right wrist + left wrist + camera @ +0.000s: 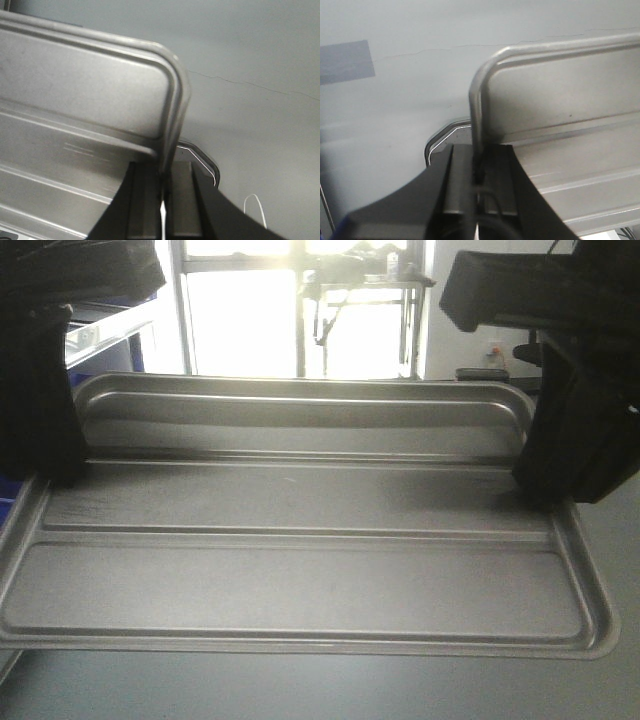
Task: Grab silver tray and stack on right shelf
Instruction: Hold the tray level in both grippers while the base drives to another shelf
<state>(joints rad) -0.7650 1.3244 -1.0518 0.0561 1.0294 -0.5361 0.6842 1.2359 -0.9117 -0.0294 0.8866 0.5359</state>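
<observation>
The silver tray (300,580), two long ridges across its floor, spans between the grippers, the left gripper (479,160) closed tight on its left end rim and the right gripper (164,170) on its right end rim, with the dark rounded edge of the robot's own base just below each and open grey surface (395,100) beyond.

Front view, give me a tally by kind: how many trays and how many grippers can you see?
Tray: 1
Grippers: 2, the left gripper and the right gripper
Total: 3
</observation>
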